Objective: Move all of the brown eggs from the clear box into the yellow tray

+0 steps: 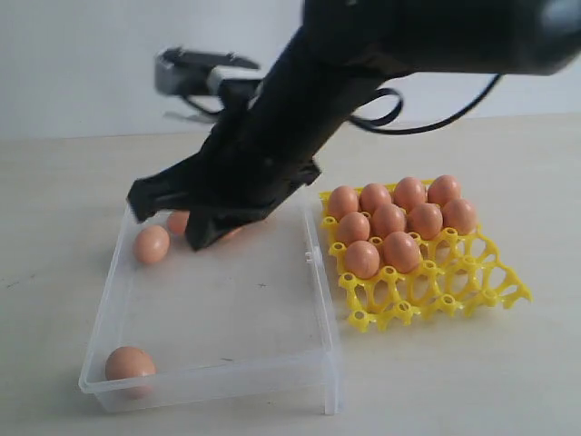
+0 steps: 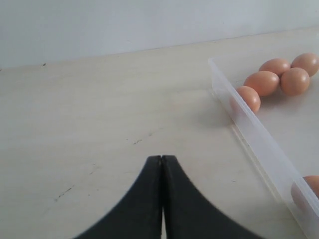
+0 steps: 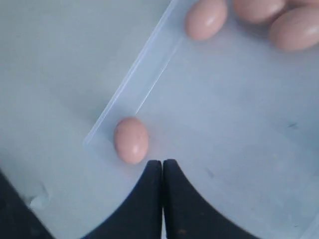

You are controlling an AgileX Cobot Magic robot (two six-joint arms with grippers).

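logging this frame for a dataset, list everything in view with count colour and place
shallow clear plastic box: one, colourless, centre-left
bright yellow plastic lattice egg tray: one, yellow, on the table right of the box
oval brown eggs in the tray: ten, orange-brown, far cups
oval brown eggs in the box: six, orange-brown, five clustered at one end, one alone in a near corner
pale table: one, beige, under everything
left gripper: one, black, shut, over bare table beside the box
right gripper: one, black, shut and empty, above the box
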